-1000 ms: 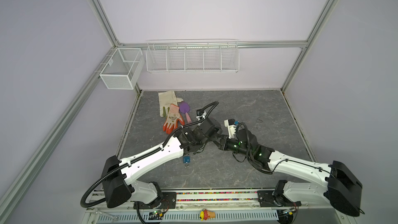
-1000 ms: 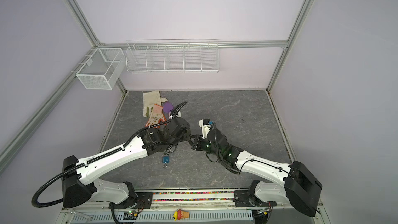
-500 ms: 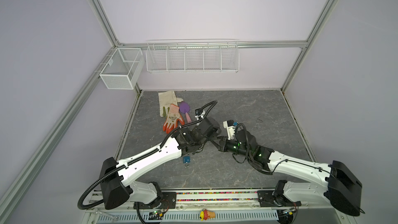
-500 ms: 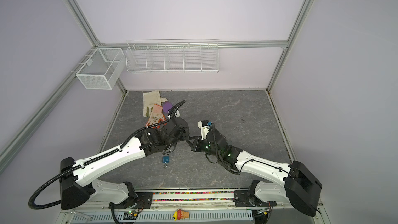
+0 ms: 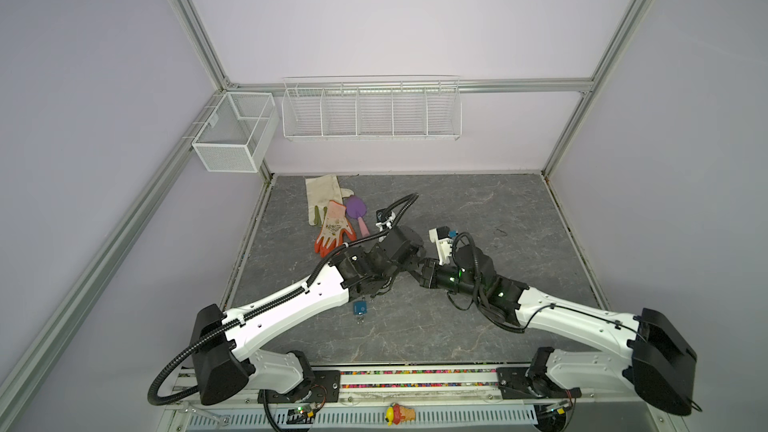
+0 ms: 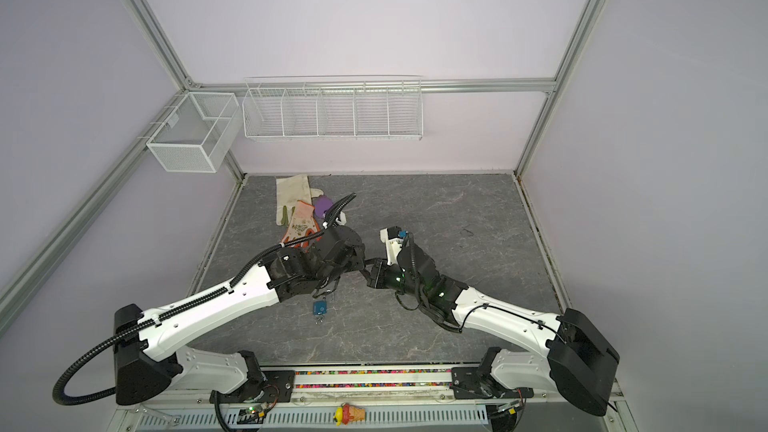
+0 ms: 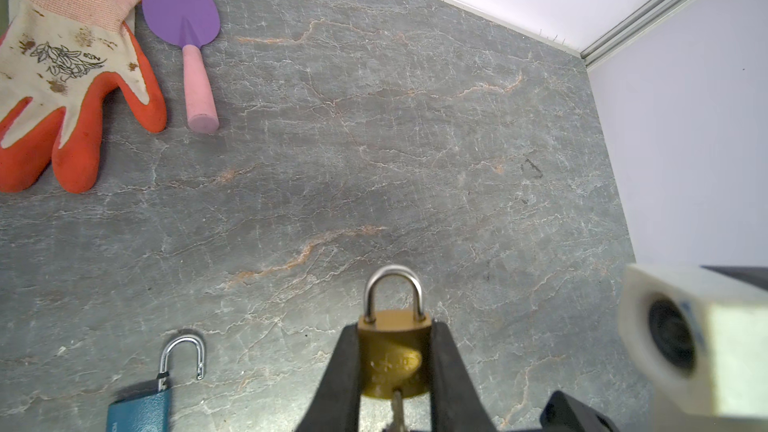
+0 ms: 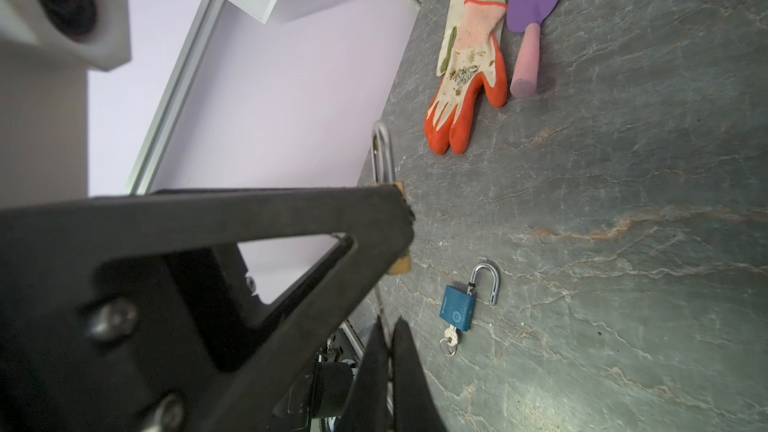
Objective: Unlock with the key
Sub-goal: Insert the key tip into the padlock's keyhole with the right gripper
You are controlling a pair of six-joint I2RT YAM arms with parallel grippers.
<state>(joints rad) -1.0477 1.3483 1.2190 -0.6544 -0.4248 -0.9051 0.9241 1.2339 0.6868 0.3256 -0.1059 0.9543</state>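
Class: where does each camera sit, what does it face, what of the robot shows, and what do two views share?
Top views: high at the front, looking down on the table; left arm and right arm show.
Left wrist: behind the left gripper, shut on the brass padlock, key inserted.
Right wrist: behind the right gripper, shut on that key.
Shared: both wrist views show the open blue padlock, orange glove and trowel.

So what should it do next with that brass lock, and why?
Probably the right end effector should twist the key. The left end effector clamps the brass lock, whose shackle is shut, and the key already sits in the keyhole, pinched by the right one. A turn looks like all that is missing.
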